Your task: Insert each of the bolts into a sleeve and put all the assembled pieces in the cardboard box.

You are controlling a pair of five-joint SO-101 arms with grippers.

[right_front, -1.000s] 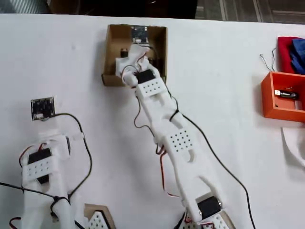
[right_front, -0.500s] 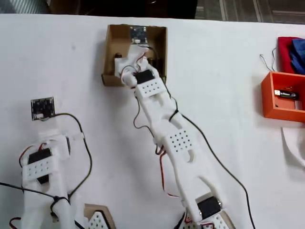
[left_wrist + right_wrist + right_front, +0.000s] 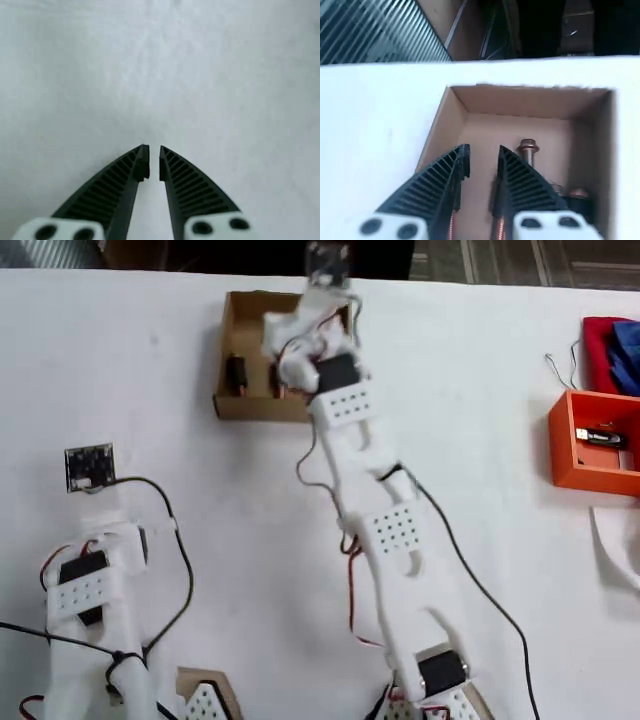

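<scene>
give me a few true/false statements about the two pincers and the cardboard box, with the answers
1. The right pincer hangs over the cardboard box. True.
2. The right pincer is clamped on a bolt. False: its fingers are apart with nothing between them.
3. At least one bolt lies inside the cardboard box. True.
4. The left pincer holds a sleeve. False: it is empty, over the bare white table.
</scene>
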